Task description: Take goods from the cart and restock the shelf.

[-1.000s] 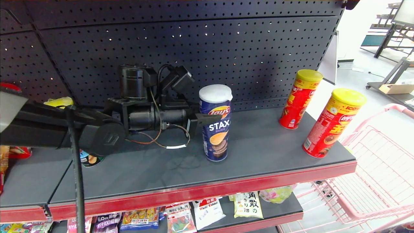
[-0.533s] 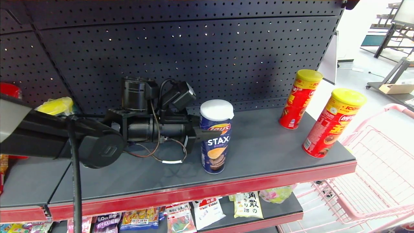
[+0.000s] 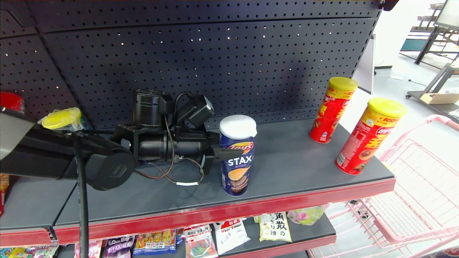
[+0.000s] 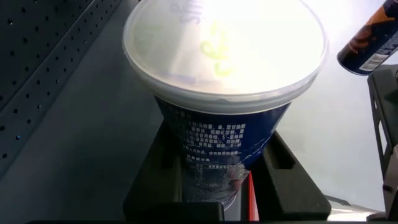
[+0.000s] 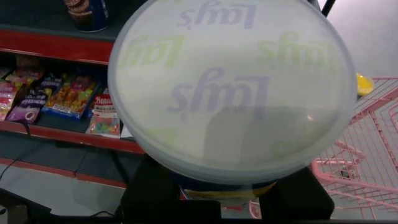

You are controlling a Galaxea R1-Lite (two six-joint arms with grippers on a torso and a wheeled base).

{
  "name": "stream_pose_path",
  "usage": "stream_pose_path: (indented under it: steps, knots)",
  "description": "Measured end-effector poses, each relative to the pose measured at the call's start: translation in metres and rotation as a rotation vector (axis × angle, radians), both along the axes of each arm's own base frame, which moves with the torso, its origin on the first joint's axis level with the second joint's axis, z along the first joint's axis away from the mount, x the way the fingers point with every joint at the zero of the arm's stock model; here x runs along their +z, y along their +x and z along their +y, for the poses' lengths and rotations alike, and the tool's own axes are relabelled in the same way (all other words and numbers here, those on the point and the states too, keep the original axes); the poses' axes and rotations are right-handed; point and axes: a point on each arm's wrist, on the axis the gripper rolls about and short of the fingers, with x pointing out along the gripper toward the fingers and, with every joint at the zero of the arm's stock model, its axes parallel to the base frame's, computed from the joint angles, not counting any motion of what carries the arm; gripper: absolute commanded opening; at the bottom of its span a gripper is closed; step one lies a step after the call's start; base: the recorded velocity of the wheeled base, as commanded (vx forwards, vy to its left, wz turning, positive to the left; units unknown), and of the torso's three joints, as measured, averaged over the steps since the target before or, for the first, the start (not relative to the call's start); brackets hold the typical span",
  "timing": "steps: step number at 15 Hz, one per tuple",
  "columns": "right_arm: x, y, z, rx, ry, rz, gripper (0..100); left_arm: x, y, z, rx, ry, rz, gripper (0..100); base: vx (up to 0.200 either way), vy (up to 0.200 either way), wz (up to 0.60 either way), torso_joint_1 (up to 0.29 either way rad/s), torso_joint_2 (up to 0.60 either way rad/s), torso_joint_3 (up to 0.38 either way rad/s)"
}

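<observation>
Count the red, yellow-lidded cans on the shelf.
2. Back red can at the shelf's right rear; front red can near its front right corner. A yellow lid behind the left arm may be a third.

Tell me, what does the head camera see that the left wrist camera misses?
Head only: two red cylindrical chip cans with yellow lids, a pink wire cart, snack packets below.
Left wrist only: part of a second dark blue can at the edge.
Both: the dark blue cylindrical chip can with white plastic lid, clamped in the left end effector, and the grey shelf board.
</observation>
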Motion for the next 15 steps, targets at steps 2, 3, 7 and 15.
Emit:
stream_pose_path:
  steps: [2,3,7,15]
  knots:
    - [0.0002,0.0,0.0,0.0,0.0,-0.001,0,-0.0006,-0.0004,0.0004,0.0,0.001,0.003,0,0.0,0.0,0.0,0.0,0.0,0.0]
    - [0.0002,0.0,0.0,0.0,0.0,0.0,0,-0.0006,-0.0006,0.0005,-0.001,0.0,0.006,0,0.0,0.0,0.0,0.0,0.0,0.0]
    - [-0.0007,0.0001,0.0,0.0,-0.001,0.003,0,0.0014,-0.002,0.0014,-0.006,-0.004,0.011,0,0.0,0.0,0.0,0.0,0.0,0.0]
    - [-0.0018,0.0002,0.0,0.0,-0.001,0.007,0,-0.0031,-0.0086,0.0033,-0.021,0.002,0.027,0,0.0,0.0,0.0,0.0,0.0,0.0]
